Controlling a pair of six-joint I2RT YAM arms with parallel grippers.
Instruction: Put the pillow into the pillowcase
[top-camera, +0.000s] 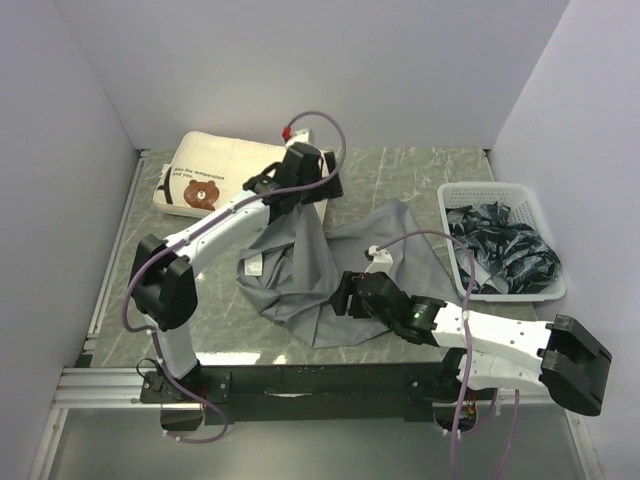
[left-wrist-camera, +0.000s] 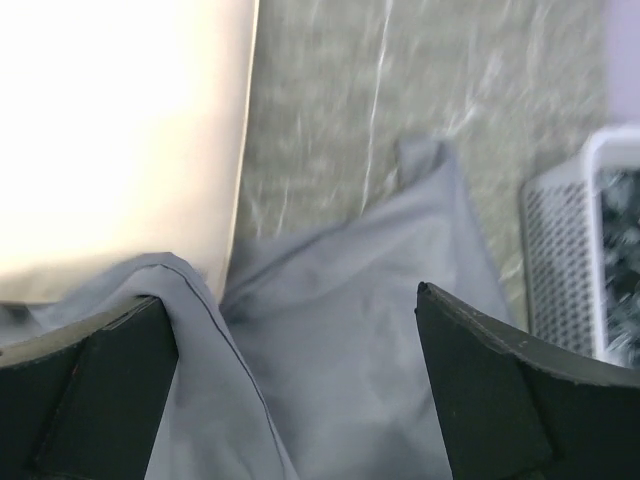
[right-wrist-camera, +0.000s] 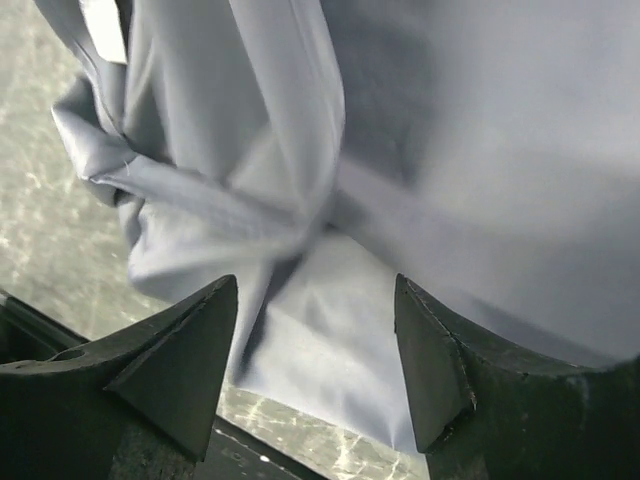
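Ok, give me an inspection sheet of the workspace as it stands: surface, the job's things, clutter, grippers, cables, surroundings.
Surface: grey-green marbled tabletop.
Job's things: pillow in the far left corner, outside the pillowcase, which lies crumpled mid-table with one edge against the pillow.
Clutter: white basket at the right, holding dark packets.
Grippers: left gripper open over the pillowcase beside the pillow; right gripper open over the pillowcase's near edge; neither holds anything.
Cables: purple cables loop along both arms.
Surroundings: white walls on three sides; black rail at the near edge.
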